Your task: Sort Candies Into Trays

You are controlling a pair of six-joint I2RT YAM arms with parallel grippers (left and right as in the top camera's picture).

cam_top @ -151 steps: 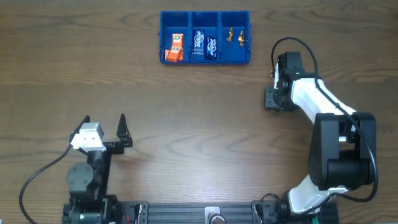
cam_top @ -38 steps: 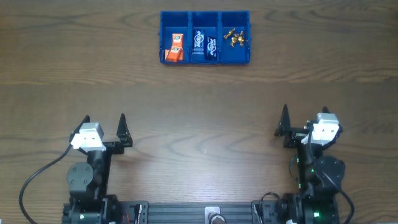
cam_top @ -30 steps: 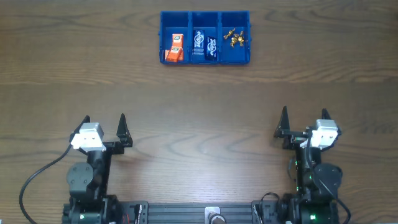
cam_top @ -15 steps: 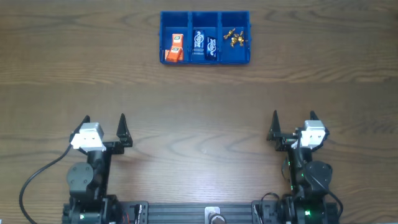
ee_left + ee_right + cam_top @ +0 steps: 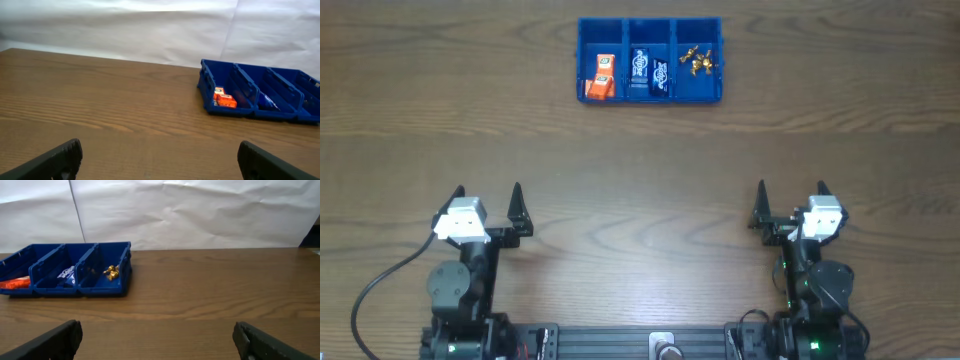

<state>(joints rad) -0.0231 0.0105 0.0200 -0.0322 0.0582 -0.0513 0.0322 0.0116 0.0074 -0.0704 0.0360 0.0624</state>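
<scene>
A blue three-compartment tray [image 5: 650,22] sits at the far middle of the table. Its left bin holds orange candies [image 5: 601,78], the middle bin blue-wrapped candies [image 5: 650,70], the right bin gold candies [image 5: 697,60]. The tray [image 5: 235,75] with orange candies [image 5: 224,98] appears in the left wrist view; the right wrist view has the tray [image 5: 125,260] and a gold candy [image 5: 111,272]. My left gripper [image 5: 488,196] stands open near the front left, holding nothing. My right gripper [image 5: 790,194] stands open near the front right, also holding nothing.
Bare wooden tabletop [image 5: 640,160] stretches between the grippers and the tray. A white backdrop [image 5: 190,210] rises behind the table's far edge. Both arm bases sit along the near edge.
The right arm pulled back from beside the tray to the front right, then shifted slightly left and settled. More gold candies lie in the right bin than five seconds ago. The left arm stayed still.
</scene>
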